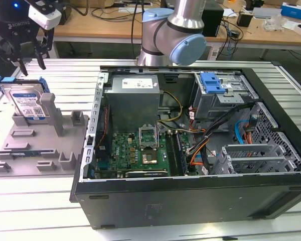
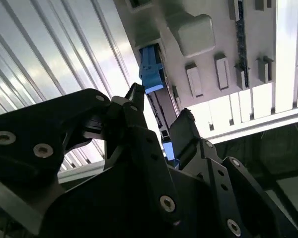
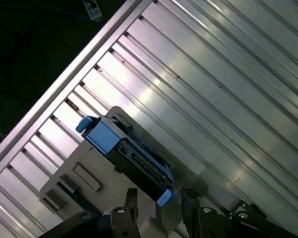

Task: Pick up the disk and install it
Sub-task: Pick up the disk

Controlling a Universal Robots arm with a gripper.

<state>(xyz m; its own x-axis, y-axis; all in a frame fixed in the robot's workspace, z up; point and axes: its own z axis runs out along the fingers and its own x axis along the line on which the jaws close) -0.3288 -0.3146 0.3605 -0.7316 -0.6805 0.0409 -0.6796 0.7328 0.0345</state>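
The disk [image 1: 27, 103] is a silver drive with a white-and-blue label and a blue bracket. It stands on edge in a grey holder [image 1: 45, 138] at the exterior view's left. My gripper [image 1: 30, 63] hangs just above the disk's upper edge, open, with nothing between its fingers. In the first wrist view I look down on the disk's [image 3: 129, 158] dark edge and blue bracket, which lie just ahead of the gripper [image 3: 159, 201]. In the second wrist view the blue bracket end [image 2: 151, 74] shows beyond the gripper [image 2: 159, 116], whose fingers [image 2: 186, 126] stand apart.
An open computer case [image 1: 190, 201] lies on the slatted aluminium table [image 1: 35, 201] to the exterior view's right of the holder. It holds a grey power-supply box [image 1: 133, 98], a motherboard [image 1: 140, 148] and a drive cage with a blue latch [image 1: 212, 83]. The arm's base [image 1: 175, 35] rises behind the case.
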